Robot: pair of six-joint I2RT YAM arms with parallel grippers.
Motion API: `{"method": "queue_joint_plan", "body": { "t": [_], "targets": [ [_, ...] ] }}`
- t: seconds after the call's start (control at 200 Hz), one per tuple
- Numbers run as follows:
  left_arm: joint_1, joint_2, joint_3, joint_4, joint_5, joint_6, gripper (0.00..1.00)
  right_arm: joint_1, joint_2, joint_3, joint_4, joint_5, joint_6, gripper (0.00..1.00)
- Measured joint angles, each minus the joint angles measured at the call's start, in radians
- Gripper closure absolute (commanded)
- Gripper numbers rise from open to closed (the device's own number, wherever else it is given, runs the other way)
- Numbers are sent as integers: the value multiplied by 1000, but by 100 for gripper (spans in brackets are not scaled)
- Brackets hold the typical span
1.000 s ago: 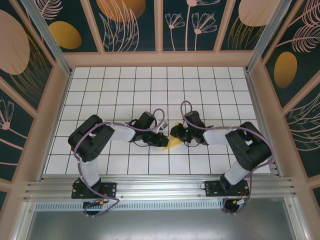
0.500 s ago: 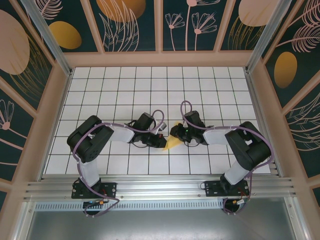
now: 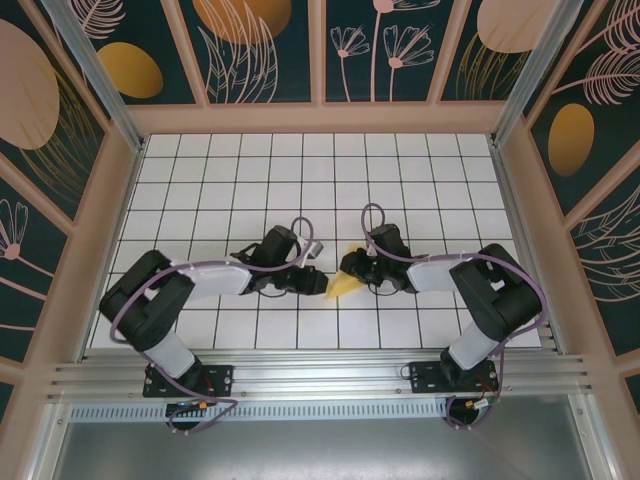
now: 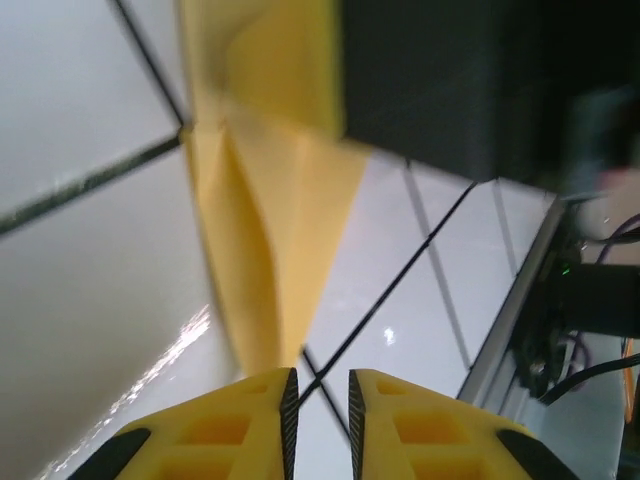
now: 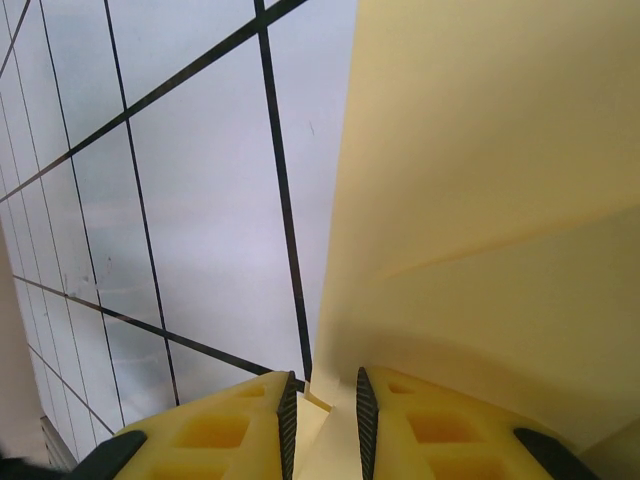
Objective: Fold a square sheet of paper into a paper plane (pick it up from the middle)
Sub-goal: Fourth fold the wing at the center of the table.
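The paper [image 3: 343, 287] lies near the middle of the table [image 3: 250, 180], between the two arms. It is folded into a narrow yellow wedge. Its point aims toward the near edge and its wide end is tucked under the head of the right arm [image 3: 440, 270].

The left arm [image 3: 200, 277] reaches in low from the left, and its jaws sit just beside the wedge's left edge. From the left wrist, creases run down the length of the paper [image 4: 270, 230] and its tip comes right up to the yellow fingers [image 4: 230, 430]. Those jaws stand a thin slit apart. I can't tell whether they have hold of the tip or only touch it. A black housing [image 4: 440, 80] covers the far end of the sheet.

On the other side, the right jaws are partly open at the paper [image 5: 480, 200]. A corner of it sits in the narrow gap between the fingers [image 5: 440, 430], and the sheet rises away from them in a broad pale slope with one soft crease across it. White tiles with dark grid lines show to its left.

Dark panels painted with leaves and orange ovals wall the table in, and a metal rail [image 3: 320, 375] carries both arm bases along the near edge.
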Motion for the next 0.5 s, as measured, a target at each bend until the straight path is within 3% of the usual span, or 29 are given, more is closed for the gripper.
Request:
{"method": "queue_joint_plan", "body": {
  "t": [0.175, 0.5],
  "targets": [
    [0, -60, 11, 67, -28, -87, 93, 0, 0, -8, 16, 0, 0, 73],
    [-12, 82, 43, 182, 11, -195, 92, 0, 0, -17, 37, 0, 2, 74]
  ]
}}
